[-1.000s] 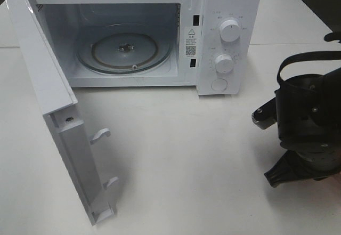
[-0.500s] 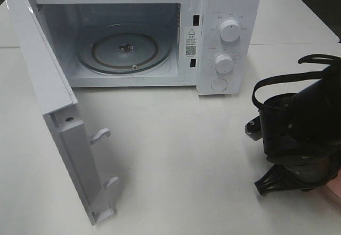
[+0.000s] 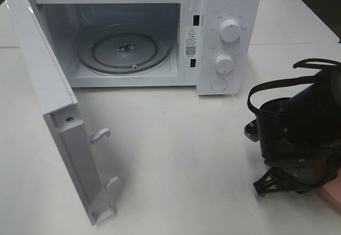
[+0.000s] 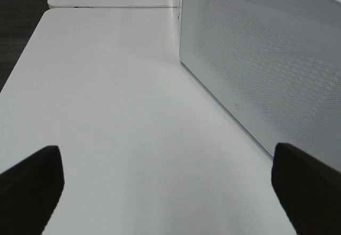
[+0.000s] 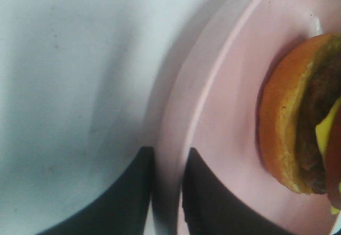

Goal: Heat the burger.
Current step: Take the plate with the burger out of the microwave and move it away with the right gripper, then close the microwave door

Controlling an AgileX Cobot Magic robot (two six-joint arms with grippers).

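Note:
The burger (image 5: 298, 134), with an orange-brown bun, dark patty and yellow cheese, lies on its side on a pink plate (image 5: 224, 118) in the right wrist view. My right gripper (image 5: 168, 192) straddles the plate's rim, jaws a little apart with one dark finger on each side of it. In the exterior high view only a pink corner of the plate (image 3: 333, 195) shows under the right arm (image 3: 298, 139), and the burger is hidden there. My left gripper (image 4: 168, 187) is wide open over bare table with nothing between its fingers.
A white microwave (image 3: 229, 11) stands at the back, its door (image 3: 48, 102) swung open to the left. The glass turntable (image 3: 125, 48) inside holds nothing. The microwave's perforated door is close beside my left gripper.
The right arm has moved left and down toward the plate, whose pink corner now shows. The right jaws have parted slightly. The left gripper has not moved.

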